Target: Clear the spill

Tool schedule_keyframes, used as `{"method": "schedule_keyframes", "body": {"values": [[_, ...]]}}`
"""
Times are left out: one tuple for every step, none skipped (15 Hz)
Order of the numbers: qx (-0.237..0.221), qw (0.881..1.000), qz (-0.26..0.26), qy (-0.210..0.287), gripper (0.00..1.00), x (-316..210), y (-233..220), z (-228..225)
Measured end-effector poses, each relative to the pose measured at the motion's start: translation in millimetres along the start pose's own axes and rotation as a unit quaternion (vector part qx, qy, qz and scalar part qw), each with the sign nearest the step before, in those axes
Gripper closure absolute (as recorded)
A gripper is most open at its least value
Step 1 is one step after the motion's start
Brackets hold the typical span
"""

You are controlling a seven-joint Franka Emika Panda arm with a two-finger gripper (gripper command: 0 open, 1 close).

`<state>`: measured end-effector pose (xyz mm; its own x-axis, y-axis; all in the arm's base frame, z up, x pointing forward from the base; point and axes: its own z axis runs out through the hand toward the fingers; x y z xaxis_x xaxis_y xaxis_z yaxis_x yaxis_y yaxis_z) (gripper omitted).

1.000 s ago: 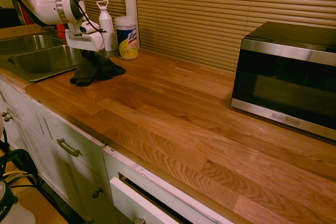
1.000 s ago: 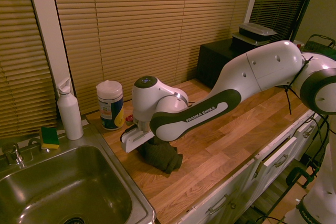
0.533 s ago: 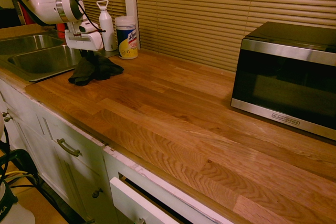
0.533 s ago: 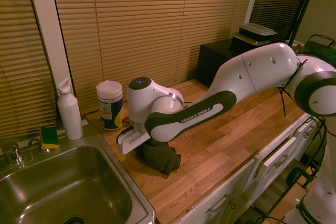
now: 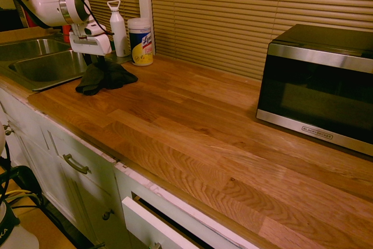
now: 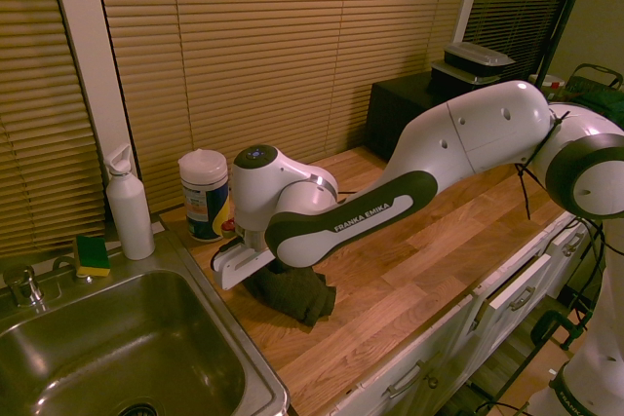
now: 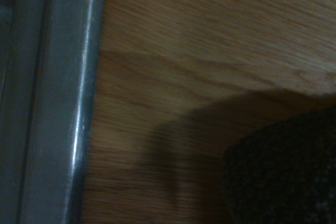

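Spill: not discernible, whereabouts unclear | sink (image 5: 48, 69): left of rag | arm (image 5: 49, 9): reaching over surface (image 5: 175, 109), wrist downward | end effector (image 5: 93, 60): at rag, half open, grip unclear | rag (image 5: 105, 79): dark, crumpled

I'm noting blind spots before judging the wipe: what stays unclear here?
- Fingertips: too dark in the first exterior view; behind the hand in the second.
- Spill: no specks distinguishable in any view; beneath the rag cannot be seen.
- Rag in wrist view: cut off by the edge, blurred.
- Microwave: right side cut off, first exterior view.
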<state>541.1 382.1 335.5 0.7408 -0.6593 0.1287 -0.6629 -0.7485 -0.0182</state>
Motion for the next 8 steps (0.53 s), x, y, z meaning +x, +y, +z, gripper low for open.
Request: {"method": "schedule_keyframes", "body": {"values": [[0.002,1.0,0.003,0.001,0.0,0.5,-0.2,-2.4],[0.005,1.0,0.005,0.004,0.0,1.2,-0.2,-7.0],[0.009,1.0,0.007,0.006,0.0,1.6,-0.3,-13.0],[0.015,1.0,0.009,0.008,0.0,2.2,-0.2,-22.0],[0.022,1.0,0.01,0.012,0.0,3.1,0.2,-32.5],[0.027,0.999,0.012,0.017,0.0,4.1,1.0,-43.7],[0.033,0.999,0.013,0.022,0.0,5.1,2.1,-54.1],[0.035,0.999,0.016,0.027,0.0,6.2,3.6,-63.2]]}}
